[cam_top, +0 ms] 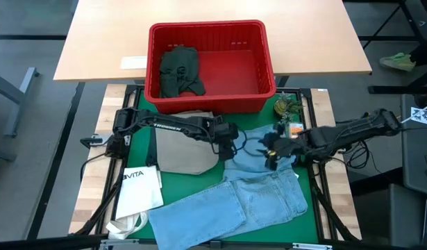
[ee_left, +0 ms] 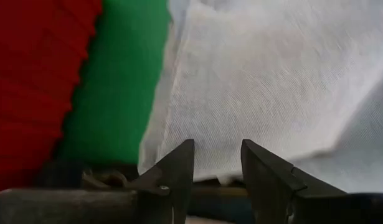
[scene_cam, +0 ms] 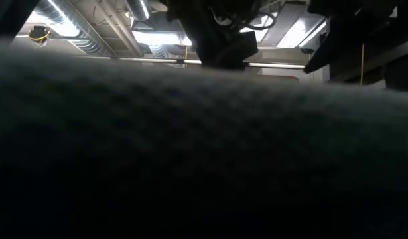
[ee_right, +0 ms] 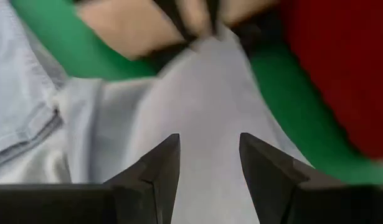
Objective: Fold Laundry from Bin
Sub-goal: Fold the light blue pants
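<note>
The red bin (cam_top: 212, 66) stands at the table's far side with a dark green garment (cam_top: 180, 69) lying in its left half. On the green mat lie folded khaki trousers (cam_top: 185, 149), spread light blue jeans (cam_top: 248, 198) and a small light blue cloth (cam_top: 253, 154). My left gripper (cam_top: 235, 144) is open at the cloth's left edge (ee_left: 179, 134), and the cloth fills most of the view past its fingertips (ee_left: 217, 146). My right gripper (cam_top: 271, 156) is open over the cloth's right part (ee_right: 203, 106), with nothing between its fingers. In the right wrist view the left gripper (ee_right: 194, 18) shows blurred at the cloth's far end. My left gripper stands open at the light blue cloth's edge (ee_left: 197, 174), slanting down from the table's left. The cloth's edge runs behind both fingertips. I cannot tell whether the fingers touch it.
A white VITA tote bag (cam_top: 140, 186) lies at the near left. Small green and orange objects (cam_top: 288, 111) sit by the bin's right near corner. A wooden table (cam_top: 102, 42) stands beyond the bin. Cloth close to the lens blocks most of the low view.
</note>
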You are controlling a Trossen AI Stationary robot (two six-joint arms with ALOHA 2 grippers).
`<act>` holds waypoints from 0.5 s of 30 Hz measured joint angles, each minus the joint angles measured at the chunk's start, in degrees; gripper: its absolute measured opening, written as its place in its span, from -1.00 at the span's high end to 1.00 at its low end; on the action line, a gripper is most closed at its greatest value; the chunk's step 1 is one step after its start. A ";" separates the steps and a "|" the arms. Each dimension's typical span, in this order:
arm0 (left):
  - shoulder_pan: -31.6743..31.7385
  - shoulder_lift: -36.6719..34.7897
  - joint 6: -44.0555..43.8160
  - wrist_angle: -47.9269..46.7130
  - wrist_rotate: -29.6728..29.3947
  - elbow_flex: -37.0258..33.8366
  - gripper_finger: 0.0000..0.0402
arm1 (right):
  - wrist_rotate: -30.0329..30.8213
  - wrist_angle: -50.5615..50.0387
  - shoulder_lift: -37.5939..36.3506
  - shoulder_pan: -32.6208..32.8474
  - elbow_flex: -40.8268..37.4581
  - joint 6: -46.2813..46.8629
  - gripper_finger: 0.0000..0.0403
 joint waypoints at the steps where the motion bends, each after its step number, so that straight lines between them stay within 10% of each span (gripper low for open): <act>1: 0.35 0.25 0.08 0.81 0.00 0.00 0.39 | 0.45 2.72 1.12 0.87 -0.79 -0.41 0.18; 15: 5.12 6.31 0.17 3.71 0.11 0.00 0.57 | -4.22 30.50 28.09 8.28 -4.46 -4.35 0.18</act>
